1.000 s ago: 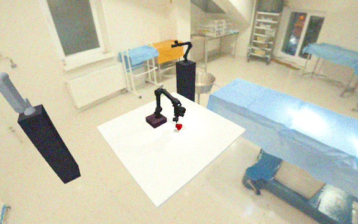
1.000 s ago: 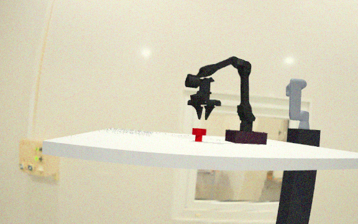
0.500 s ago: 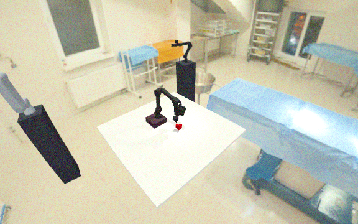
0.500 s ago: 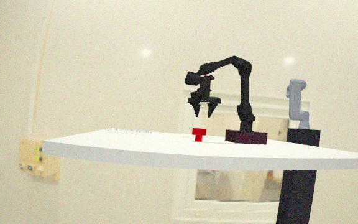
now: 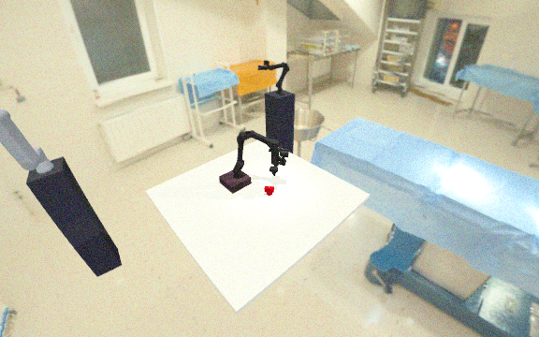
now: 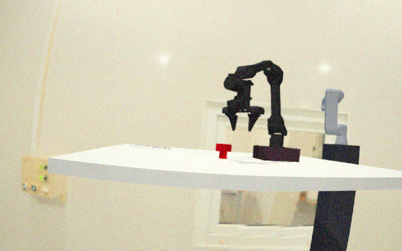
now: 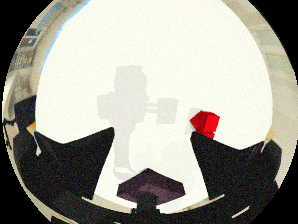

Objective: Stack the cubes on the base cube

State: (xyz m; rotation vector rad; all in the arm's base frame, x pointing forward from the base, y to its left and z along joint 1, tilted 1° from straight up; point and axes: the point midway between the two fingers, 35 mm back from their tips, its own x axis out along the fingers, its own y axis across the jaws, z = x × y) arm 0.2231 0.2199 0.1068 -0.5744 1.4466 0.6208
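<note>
A white bench fills the middle of the frame in a pale clinic room with two blue-draped beds at right and two windows. One black arm stands on a dark base. Its end effector hangs wide open and empty, above and beside the red cubes, which form one T-shaped stack on the bench just left of the base; their count cannot be told.

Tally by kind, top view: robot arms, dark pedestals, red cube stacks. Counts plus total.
Robot arms: 3 (black arm on the table, black arm at the back, grey arm at left)
Dark pedestals: 2 (left pedestal, back pedestal)
Red cube stack: 1
Total: 6
</note>
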